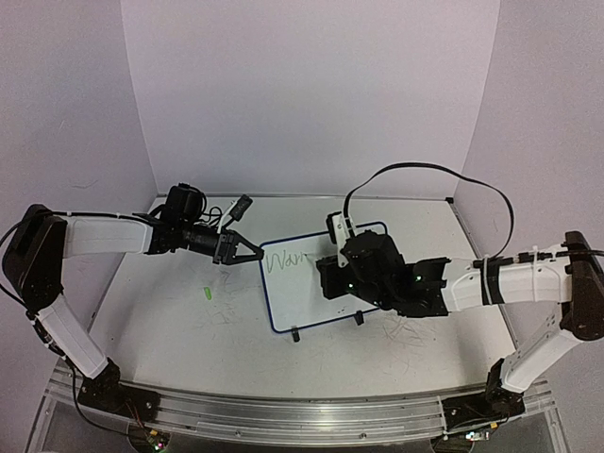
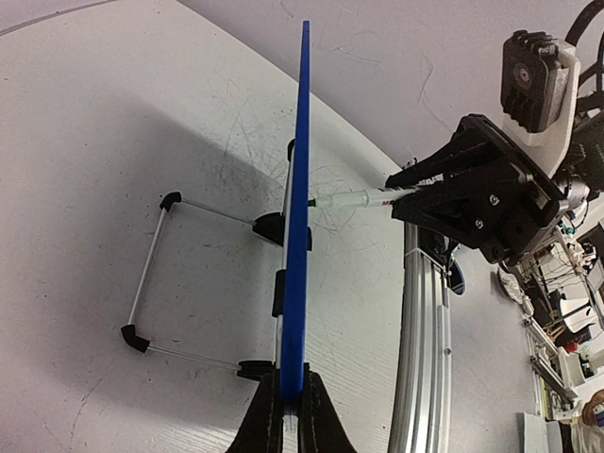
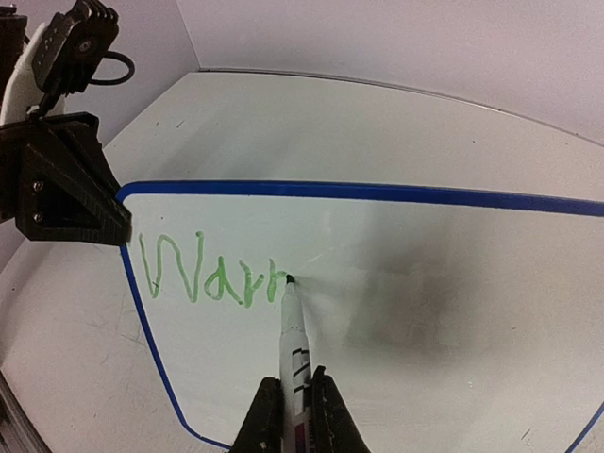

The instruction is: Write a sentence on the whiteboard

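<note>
White laminate tabletop (image 1: pixel 179 330), scuffed with grey scribbles and walled on three sides, carries the whiteboard (image 1: pixel 300 300), a small blue-rimmed panel propped at mid-table on a wire stand with black feet (image 1: pixel 295 334). The board stands between the two arms.

The left gripper (image 1: pixel 253 253) is clamped on the board's left edge, steadying it; its wrist view shows the blue rim (image 2: pixel 300 236) running straight up out of the closed fingers. The right gripper (image 3: pixel 293 415) is closed around a marker (image 3: pixel 293 349), whose tip touches the board face just right of the last stroke.

The sentence (image 3: pixel 208 276) is barely begun. Green letters read "War" plus one unfinished stroke, high in the upper-left corner, just below the top rim and just beside the left gripper's black fingers. By these views, the first word is incomplete and nearly the whole sentence remains to be written.

Room is ample. Bare white board stretches rightward from the tip to the far rim and down to the bottom edge, enough for a second line. The tight spot is the left margin, where the clamping fingers crowd the "W". A small green object (image 1: pixel 206 293), too small to identify, lies on the table well left of the board.
</note>
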